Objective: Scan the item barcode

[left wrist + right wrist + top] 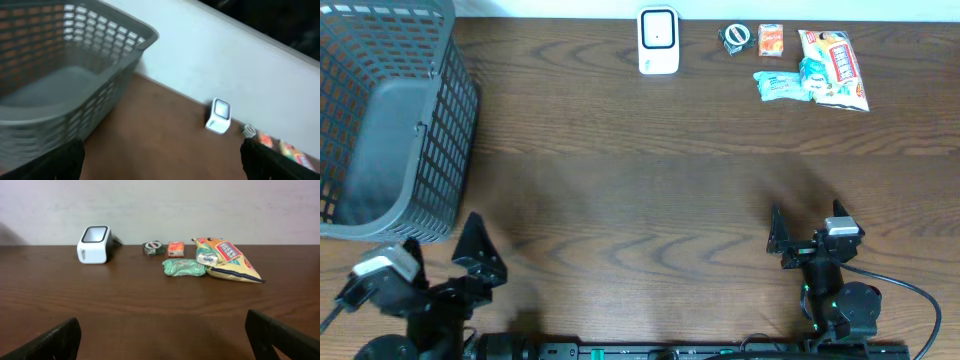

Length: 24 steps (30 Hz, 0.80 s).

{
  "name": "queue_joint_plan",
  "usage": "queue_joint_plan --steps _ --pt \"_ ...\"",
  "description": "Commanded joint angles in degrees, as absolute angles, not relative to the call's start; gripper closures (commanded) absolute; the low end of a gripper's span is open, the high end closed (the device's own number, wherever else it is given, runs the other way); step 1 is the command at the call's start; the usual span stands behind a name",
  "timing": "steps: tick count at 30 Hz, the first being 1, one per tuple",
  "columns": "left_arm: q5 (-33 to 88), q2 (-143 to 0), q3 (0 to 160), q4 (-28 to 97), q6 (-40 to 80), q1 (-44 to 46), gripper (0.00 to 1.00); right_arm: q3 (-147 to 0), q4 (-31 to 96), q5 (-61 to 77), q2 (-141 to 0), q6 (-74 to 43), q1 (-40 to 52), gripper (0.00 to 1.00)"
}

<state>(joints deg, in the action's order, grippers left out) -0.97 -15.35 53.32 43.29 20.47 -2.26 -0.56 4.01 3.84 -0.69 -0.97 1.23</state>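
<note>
The right gripper (806, 228) and left gripper (440, 255) stand wide, holding nothing. Far ahead of the right one, at the back edge of the table (620, 180), lie the scanner (658, 40) and snack packets (832, 66) — a basket (390, 120), partly cut off, crowds the left.

Left arm (425, 310): near left, raised high. Left tool (445, 255): jaws spread wide, nothing between them, facing far. Right arm (845, 305): near right, folded low. Right tool (807, 235): jaws wide, empty, facing far.
</note>
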Motion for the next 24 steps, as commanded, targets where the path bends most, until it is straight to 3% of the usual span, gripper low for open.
queue_joint_plan --steps 1,24 --pt "4.3 -10.5 45.6 37.9 17.3 -2.7 0.02 -0.4 4.1 3.4 -0.3 -1.2 0.7 0.01" --pt "10.5 -0.1 13.6 1.5 12.7 -1.9 0.02 -0.4 4.1 3.4 -0.3 -1.2 0.7 0.01"
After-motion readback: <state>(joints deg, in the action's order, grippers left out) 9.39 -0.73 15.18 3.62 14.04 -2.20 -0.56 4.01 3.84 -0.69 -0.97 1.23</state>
